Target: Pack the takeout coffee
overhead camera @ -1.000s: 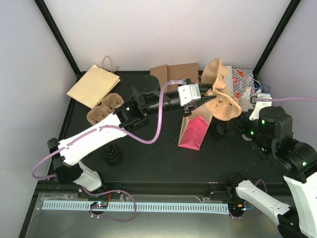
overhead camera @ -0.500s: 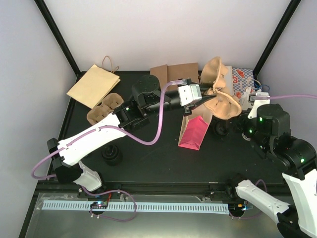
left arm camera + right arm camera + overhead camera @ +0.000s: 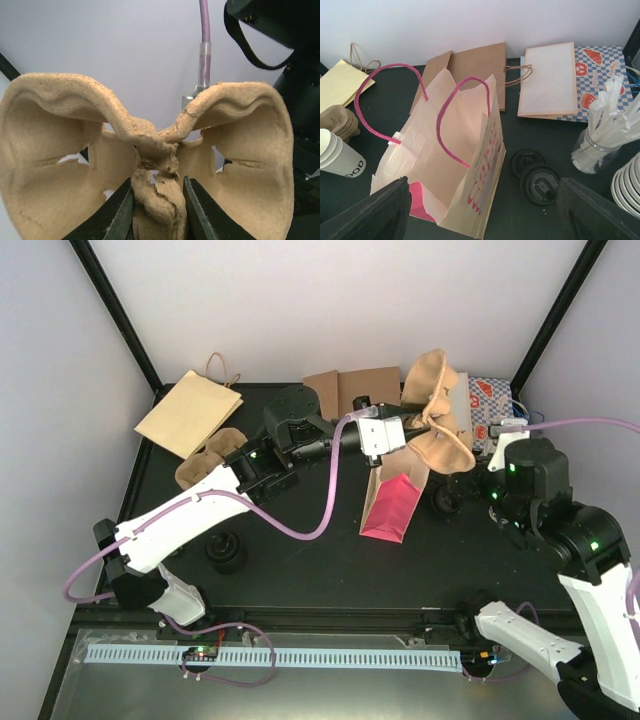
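The takeout coffee [image 3: 340, 156], a small white paper cup with dark print low on its side, stands at the left of the right wrist view, beside an open pink-handled paper bag [image 3: 455, 165]. In the top view the left arm hides it. My left gripper [image 3: 159, 210] is shut on the centre stem of a tan pulp cup carrier [image 3: 45, 150]. It holds the carrier [image 3: 438, 420] in the air above the pink bag [image 3: 393, 502]. My right gripper [image 3: 485, 220] hangs open over the bag's near side, with nothing between its fingers.
Two black lids [image 3: 536, 181] lie right of the bag, with a jar of straws [image 3: 600, 145] and a stack of nested cups [image 3: 630, 187] further right. Flat brown bags [image 3: 345, 390], a checkered bag [image 3: 490, 405] and a yellow bag [image 3: 188, 412] line the back. More carriers [image 3: 208, 462] sit at the left.
The left gripper has carried the carrier a little toward the back. The right arm has shifted slightly left and back. Neither gripper has changed its state.
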### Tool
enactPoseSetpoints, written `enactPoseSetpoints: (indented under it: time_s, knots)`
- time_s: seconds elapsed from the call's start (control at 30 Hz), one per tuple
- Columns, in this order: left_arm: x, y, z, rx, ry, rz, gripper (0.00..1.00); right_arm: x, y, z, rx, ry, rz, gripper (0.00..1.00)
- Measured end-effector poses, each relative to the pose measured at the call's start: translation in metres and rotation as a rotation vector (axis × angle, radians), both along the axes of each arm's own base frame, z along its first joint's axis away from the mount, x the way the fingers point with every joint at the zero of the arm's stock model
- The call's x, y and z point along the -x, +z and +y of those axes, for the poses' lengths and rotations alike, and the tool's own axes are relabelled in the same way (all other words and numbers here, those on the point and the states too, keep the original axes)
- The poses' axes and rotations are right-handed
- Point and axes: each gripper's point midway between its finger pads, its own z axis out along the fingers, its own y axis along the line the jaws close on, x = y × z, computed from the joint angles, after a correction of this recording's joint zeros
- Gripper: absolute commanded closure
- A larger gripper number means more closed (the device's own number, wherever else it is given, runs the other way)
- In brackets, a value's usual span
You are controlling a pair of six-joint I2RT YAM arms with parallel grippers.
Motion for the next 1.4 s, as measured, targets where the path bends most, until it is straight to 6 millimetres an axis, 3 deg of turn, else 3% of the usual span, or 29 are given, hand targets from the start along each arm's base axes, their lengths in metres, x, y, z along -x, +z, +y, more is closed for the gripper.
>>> enactPoseSetpoints:
  time_s: [0.37,0.57,0.77,1.0,1.23,1.4]
  knots:
    - [-0.047,-0.022,0.024,-0.054,0.058,-0.052,0.74,-0.039,-0.010,0.029,-0.023,0.033,0.051,0.26]
    - [-0.057,-0.041,0.031,-0.097,0.058,-0.046,0.74,-0.063,-0.014,0.032,-0.075,0.016,0.072,0.34]
    - [-0.056,-0.050,0.031,-0.132,0.053,-0.057,0.73,-0.083,-0.025,0.027,-0.142,-0.006,0.091,0.50]
    - [-0.057,-0.068,0.029,-0.211,0.048,-0.047,0.74,-0.084,-0.039,0.026,-0.155,-0.003,0.111,0.74]
    - [-0.064,-0.083,0.013,-0.285,0.049,-0.062,0.75,-0.079,-0.038,0.021,-0.155,-0.008,0.093,0.84]
    - [-0.072,-0.101,-0.009,-0.364,0.081,-0.093,0.76,-0.076,-0.037,0.019,-0.151,-0.011,0.083,0.84]
